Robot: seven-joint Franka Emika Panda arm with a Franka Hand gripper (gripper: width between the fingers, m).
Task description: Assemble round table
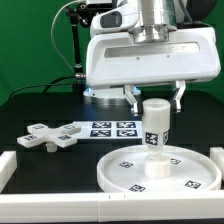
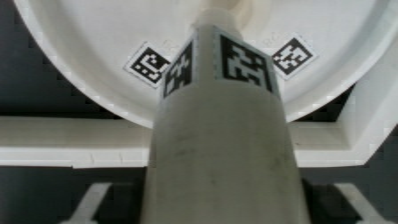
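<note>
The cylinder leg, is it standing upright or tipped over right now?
Upright: the leg stands vertically on the centre of the disc.

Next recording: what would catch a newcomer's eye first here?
The white leg stands upright at the centre of the large rimmed disc, and the closed claw grips its top. The cross-shaped foot lies apart, flat, at the exterior view's left.

Green backdrop (image 1: 30,40) behind a black tabletop (image 1: 40,108) with a white edge rail (image 1: 50,208)
</note>
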